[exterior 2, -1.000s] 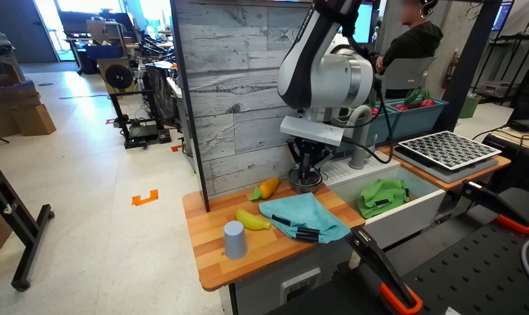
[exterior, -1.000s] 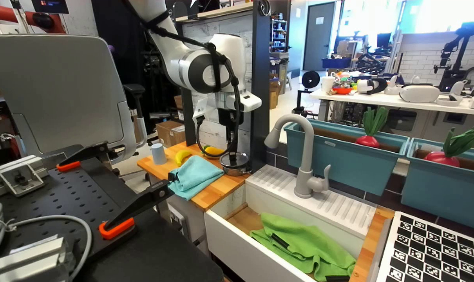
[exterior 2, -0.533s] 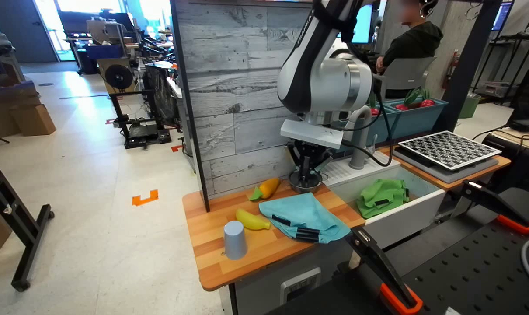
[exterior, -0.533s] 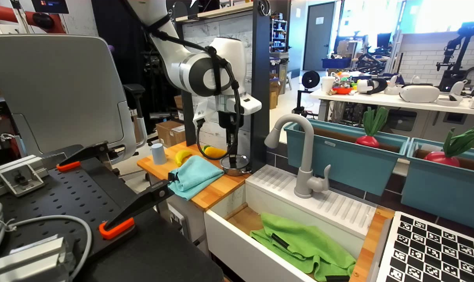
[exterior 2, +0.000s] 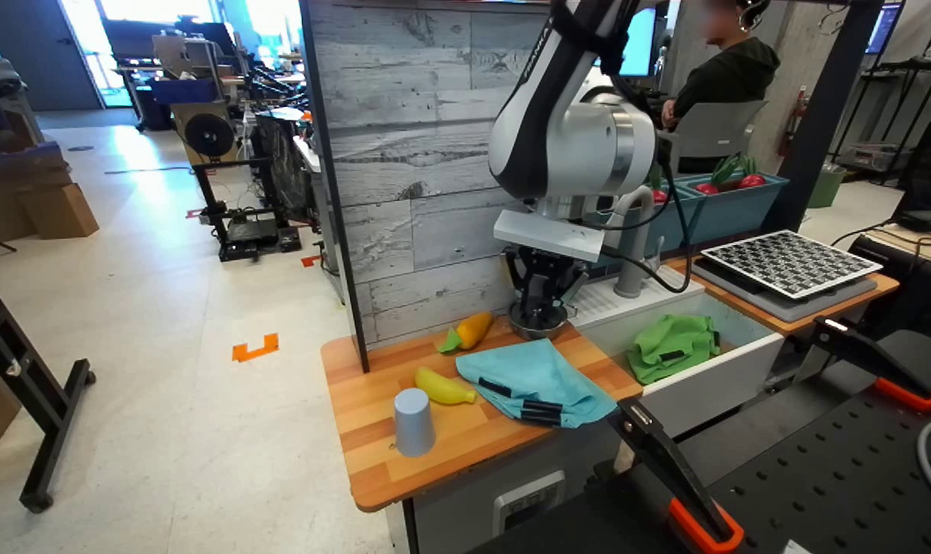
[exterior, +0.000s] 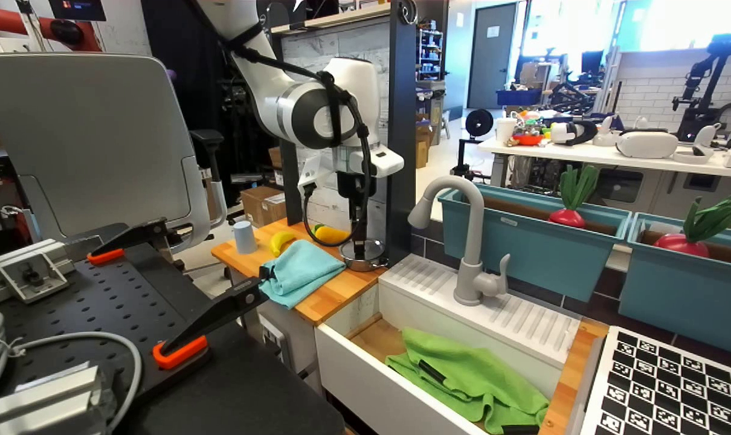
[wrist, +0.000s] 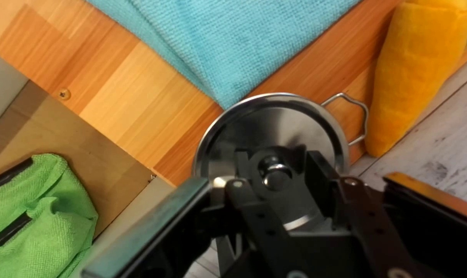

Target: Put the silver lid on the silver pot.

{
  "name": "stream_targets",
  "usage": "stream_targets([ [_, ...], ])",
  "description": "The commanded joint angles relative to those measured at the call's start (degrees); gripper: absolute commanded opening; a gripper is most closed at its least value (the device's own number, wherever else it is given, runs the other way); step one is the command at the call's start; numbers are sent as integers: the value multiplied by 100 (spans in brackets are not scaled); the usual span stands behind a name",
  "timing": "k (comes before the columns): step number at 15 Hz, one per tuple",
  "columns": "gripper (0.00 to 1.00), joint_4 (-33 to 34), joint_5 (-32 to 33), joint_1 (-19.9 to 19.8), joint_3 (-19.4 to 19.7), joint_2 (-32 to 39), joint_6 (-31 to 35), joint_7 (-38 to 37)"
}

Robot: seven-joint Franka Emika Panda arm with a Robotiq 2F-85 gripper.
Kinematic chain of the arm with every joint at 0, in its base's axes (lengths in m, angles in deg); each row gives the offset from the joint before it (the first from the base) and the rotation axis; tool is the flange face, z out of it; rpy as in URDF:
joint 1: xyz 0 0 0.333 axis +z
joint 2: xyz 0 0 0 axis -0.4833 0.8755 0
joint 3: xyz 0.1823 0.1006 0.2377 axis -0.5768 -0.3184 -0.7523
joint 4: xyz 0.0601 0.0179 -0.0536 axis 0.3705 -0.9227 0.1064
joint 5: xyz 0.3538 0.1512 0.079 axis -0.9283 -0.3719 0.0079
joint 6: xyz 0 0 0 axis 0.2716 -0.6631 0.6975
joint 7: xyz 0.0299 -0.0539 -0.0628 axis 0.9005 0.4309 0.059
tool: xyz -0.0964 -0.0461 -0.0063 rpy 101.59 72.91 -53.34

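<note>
The silver lid [wrist: 291,123] lies on the silver pot [exterior: 359,266], which stands on the wooden counter; its rim looks level in the wrist view. The pot's wire handle [wrist: 366,119] sticks out beside it. My gripper [wrist: 278,166] is open, one finger on each side of the lid's round knob [wrist: 276,177], with gaps between. In both exterior views the gripper [exterior: 359,249] points straight down at the lid, and the pot [exterior 2: 537,333] shows below it. The fingers hide part of the lid.
A teal cloth [exterior 2: 538,381], a yellow-orange stuffed vegetable [exterior 2: 476,330], a banana [exterior 2: 444,386] and a blue cup [exterior 2: 414,423] stand or lie on the counter. The wood-panel wall [exterior 2: 427,192] is close behind the pot. The sink with a green cloth [exterior: 474,377] and faucet [exterior: 471,241] adjoin.
The gripper has moved down slightly, and the lid has come down with it onto the pot. The fingers have since spread apart around the knob.
</note>
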Motion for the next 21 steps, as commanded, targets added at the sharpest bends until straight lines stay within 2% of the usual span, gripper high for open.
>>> stream_targets([
  [1, 76, 224, -98, 3, 29, 88, -186, -4],
  [4, 97, 119, -91, 20, 16, 18, -108, 26],
  [5, 100, 50, -103, -18, -49, -38, -91, 109],
  [11, 100, -600, 5, 158, -128, -489, 218, 441],
  [16, 100, -1780, 258, 602, -138, -1222, 709, 1107],
  [18, 100, -2198, 453, 916, -30, -1446, 871, 1238],
  [19, 100, -1545, 252, 686, -121, -1002, 644, 1087],
  [21, 100, -1890, 360, 868, -108, -1201, 744, 1100],
])
